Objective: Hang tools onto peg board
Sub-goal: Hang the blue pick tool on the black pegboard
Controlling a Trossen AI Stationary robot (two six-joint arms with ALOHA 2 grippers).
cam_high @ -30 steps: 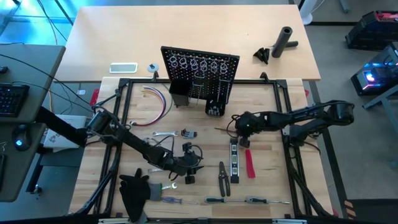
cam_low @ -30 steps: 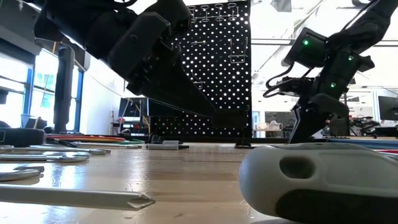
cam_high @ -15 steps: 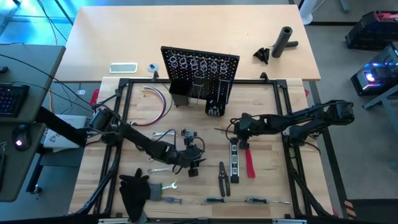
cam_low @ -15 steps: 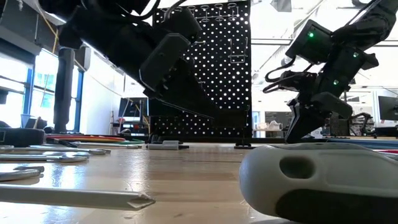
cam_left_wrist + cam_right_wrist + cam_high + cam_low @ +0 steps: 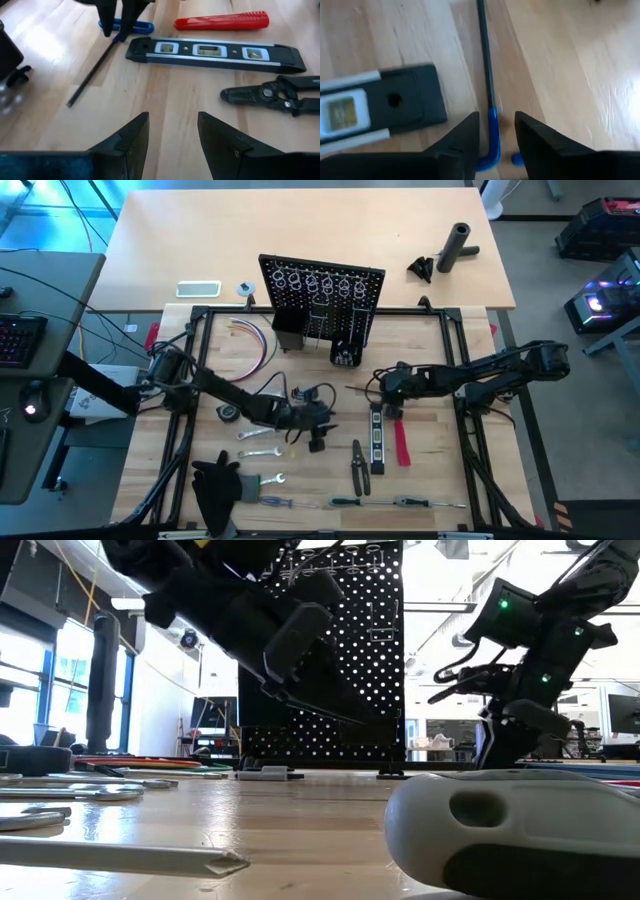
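The black peg board (image 5: 322,295) stands upright at the table's far middle. The tools lie flat on the wood. They include a black-yellow level (image 5: 377,438), a red-handled tool (image 5: 400,442), pliers (image 5: 357,465), wrenches (image 5: 260,433), a round tape measure (image 5: 228,412) and screwdrivers (image 5: 345,501). My right gripper (image 5: 496,117) is open just above the table. Its fingers stand on either side of the blue-handled tool (image 5: 491,132), where shaft meets handle, without touching it. My left gripper (image 5: 172,130) is open and holds nothing. It hovers left of the level (image 5: 215,51) at mid-table (image 5: 318,438).
A bundle of coloured wires (image 5: 255,345) lies left of the peg board. A black glove-like cloth (image 5: 215,490) sits near the front left. A black cylinder (image 5: 455,245) and a white flat object (image 5: 198,288) rest on the far table. A screwdriver handle (image 5: 510,830) fills the low view's foreground.
My left gripper has moved toward the table's far edge and a little to the right, rising, with its arm swinging along. The tape measure now shows beside the arm. My right gripper has stayed over the blue-handled tool.
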